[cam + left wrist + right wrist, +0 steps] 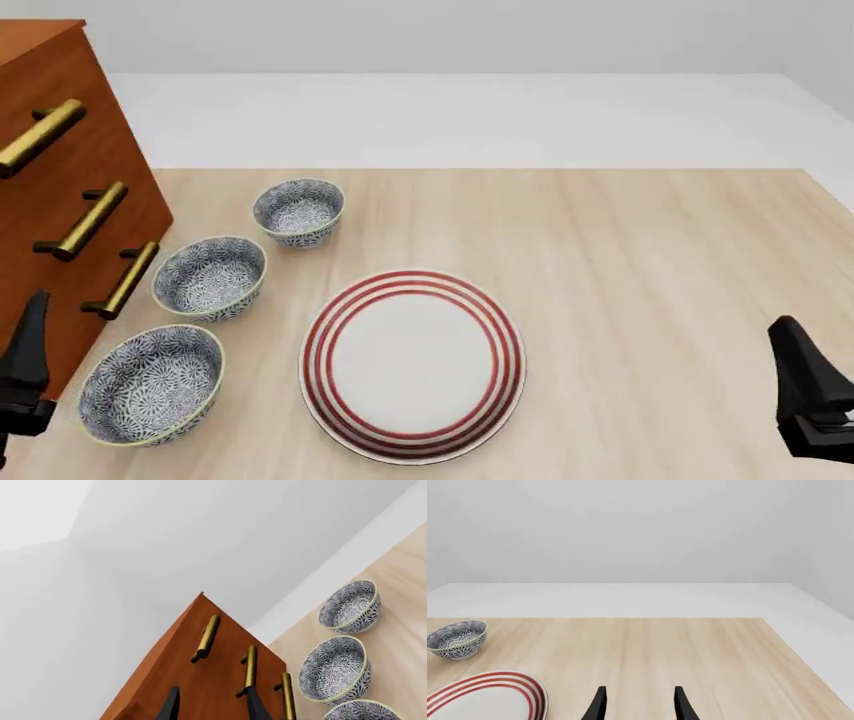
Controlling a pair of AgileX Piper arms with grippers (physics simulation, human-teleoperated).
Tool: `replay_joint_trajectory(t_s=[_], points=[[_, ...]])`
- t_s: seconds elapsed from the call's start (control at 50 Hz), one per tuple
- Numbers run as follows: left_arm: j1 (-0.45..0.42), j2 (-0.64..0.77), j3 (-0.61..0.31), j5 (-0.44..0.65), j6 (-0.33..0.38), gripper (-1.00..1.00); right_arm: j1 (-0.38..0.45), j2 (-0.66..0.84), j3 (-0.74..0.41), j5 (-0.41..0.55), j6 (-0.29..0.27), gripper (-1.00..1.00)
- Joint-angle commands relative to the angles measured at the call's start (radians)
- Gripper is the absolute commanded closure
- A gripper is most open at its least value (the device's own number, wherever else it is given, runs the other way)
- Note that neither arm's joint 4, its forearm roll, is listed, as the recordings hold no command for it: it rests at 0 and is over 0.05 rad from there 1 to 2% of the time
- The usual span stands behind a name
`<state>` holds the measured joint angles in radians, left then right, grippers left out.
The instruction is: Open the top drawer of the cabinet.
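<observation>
Nearest the camera, the left gripper (212,707) shows two dark fingers (169,706) spread apart and empty; in the front view only one dark tip appears at 8 o'clock. The right gripper (639,705) hangs at 4 o'clock, fingers likewise parted and holding nothing, above bare tabletop (641,280).

Between them lie a red-ringed plate (414,362) near centre and three patterned bowls (210,275) running from 8 toward 10 o'clock.

Farthest, at 9 to 10 o'clock, stands the cabinet (67,130). Its top drawer (183,640), with the uppermost brass handle (43,136), appears flush with the two lower fronts, so the task is judged not yet begun: approach, grasp and pull all remain.

From the left fingers, that handle lies ahead and apart; the middle handle (249,669) is just beside one fingertip in the wrist view.
</observation>
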<state>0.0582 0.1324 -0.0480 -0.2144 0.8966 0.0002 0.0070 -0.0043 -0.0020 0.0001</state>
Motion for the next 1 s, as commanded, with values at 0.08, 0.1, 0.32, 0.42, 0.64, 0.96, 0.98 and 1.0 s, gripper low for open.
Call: replay_joint_trajectory(t_s=[0.08,0.1,0.32,0.42,0.64,0.96,0.98,1.0], points=[[0.012,0.09,-0.026,-0.088,0.093,-1.0,0.0,0.0,0.0,0.0,0.0,-1.0],[0.01,0.093,-0.026,-0.093,0.103,-1.0,0.0,0.0,0.0,0.0,0.0,-1.0],[0.015,0.154,-0.03,-0.151,0.158,-1.0,0.0,0.0,0.0,0.0,0.0,-1.0],[0.02,0.182,-0.034,-0.171,0.177,-1.0,0.0,0.0,0.0,0.0,0.0,-1.0],[0.038,0.248,-0.043,-0.218,0.183,-1.0,0.0,0.0,0.0,0.0,0.0,-1.0],[0.032,0.338,-0.045,-0.289,0.246,-1.0,0.0,0.0,0.0,0.0,0.0,-1.0],[0.026,0.319,-0.064,-0.249,0.219,-1.0,0.0,0.0,0.0,0.0,0.0,-1.0],[0.037,0.333,-0.07,-0.258,0.216,-1.0,0.0,0.0,0.0,0.0,0.0,-1.0]])
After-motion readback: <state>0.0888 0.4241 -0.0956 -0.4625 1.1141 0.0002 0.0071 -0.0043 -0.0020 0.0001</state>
